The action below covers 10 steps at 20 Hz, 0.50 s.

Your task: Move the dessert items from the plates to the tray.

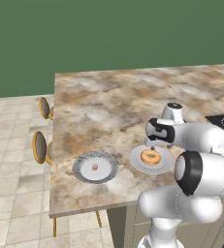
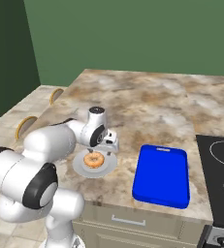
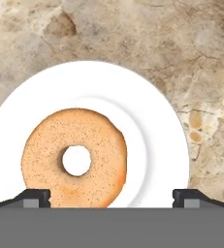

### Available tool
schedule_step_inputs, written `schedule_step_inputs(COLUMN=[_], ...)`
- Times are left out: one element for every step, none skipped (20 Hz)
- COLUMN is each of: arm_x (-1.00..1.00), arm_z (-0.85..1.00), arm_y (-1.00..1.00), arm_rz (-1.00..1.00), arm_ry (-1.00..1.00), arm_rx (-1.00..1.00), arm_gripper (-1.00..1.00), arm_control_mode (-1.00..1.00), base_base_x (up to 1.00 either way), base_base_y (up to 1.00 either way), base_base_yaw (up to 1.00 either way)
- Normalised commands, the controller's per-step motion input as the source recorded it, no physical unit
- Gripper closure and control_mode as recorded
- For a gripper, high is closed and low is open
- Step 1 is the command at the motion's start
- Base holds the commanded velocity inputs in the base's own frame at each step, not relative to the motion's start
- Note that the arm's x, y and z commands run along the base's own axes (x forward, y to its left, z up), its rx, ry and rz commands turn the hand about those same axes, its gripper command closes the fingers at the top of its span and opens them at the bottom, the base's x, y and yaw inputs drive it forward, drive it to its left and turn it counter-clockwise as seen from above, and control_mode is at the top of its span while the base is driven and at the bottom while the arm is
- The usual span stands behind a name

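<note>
Judging from the layout, barely begun: blue tray (image 2: pixel 162 175) bare, lying on the marble bench (image 1: pixel 113 97) between the white plate (image 2: pixel 79 167) and the black stovetop (image 2: pixel 220 179). Both desserts unmoved. Glazed donut (image 1: pixel 151 157) resting at the centre of the white plate; small brown morsel (image 1: pixel 94 167) sitting in the middle of the dark-rimmed plate (image 1: pixel 80 170), just beside the white plate toward the bench's open end, past which two stools (image 1: pixel 40 145) stood on the floor. Two transfers left, then (donut apparently first). Hovered directly above the donut: tool (image 3: pixel 111 196), jaws spread wide and gripping nothing, fingertips (image 3: pixel 33 197) apart on either side in the hand view, one over the donut's near edge, the other over bare plate. Not centred on the ring; donut offset toward one fingertip.
</note>
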Motion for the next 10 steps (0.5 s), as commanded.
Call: schedule_step_inputs(arm_x=[0.16, 0.12, 0.08, 0.04, 0.03, 0.01, 0.0, 0.0, 0.0, 0.0], arm_z=[-0.24, -0.24, -0.25, -0.24, -0.24, -0.26, -0.26, -0.26, -0.28, -0.29], arm_y=[0.0, 0.0, 0.0, 0.0, 0.0, 0.0, 0.0, 0.0, 0.0, 0.0], arm_rz=[0.0, 0.0, 0.0, 0.0, 0.0, 0.0, 0.0, 0.0, 0.0, 0.0], arm_ry=[0.0, 0.0, 0.0, 0.0, 0.01, 0.0, 0.0, 0.0, 0.02, 0.03], arm_rx=[0.0, 0.0, 0.0, 0.0, 0.0, 0.0, 0.0, 0.0, 0.0, 0.0], arm_gripper=[-1.0, -1.0, -1.0, -1.0, -1.0, -1.0, -1.0, -1.0, -1.0, -1.0], arm_control_mode=[-1.0, -1.0, -1.0, -1.0, -1.0, -1.0, -1.0, -1.0, -1.0, -1.0], base_base_x=[0.0, 0.0, 0.0, 0.0, 0.0, 0.0, 0.0, 0.0, 0.0, 0.0], base_base_y=[0.0, 0.0, 0.0, 0.0, 0.0, 0.0, 0.0, 0.0, 0.0, 0.0], base_base_yaw=[0.0, 0.0, 0.0, 0.0, 0.0, 0.0, 0.0, 0.0, 0.0, 0.0])
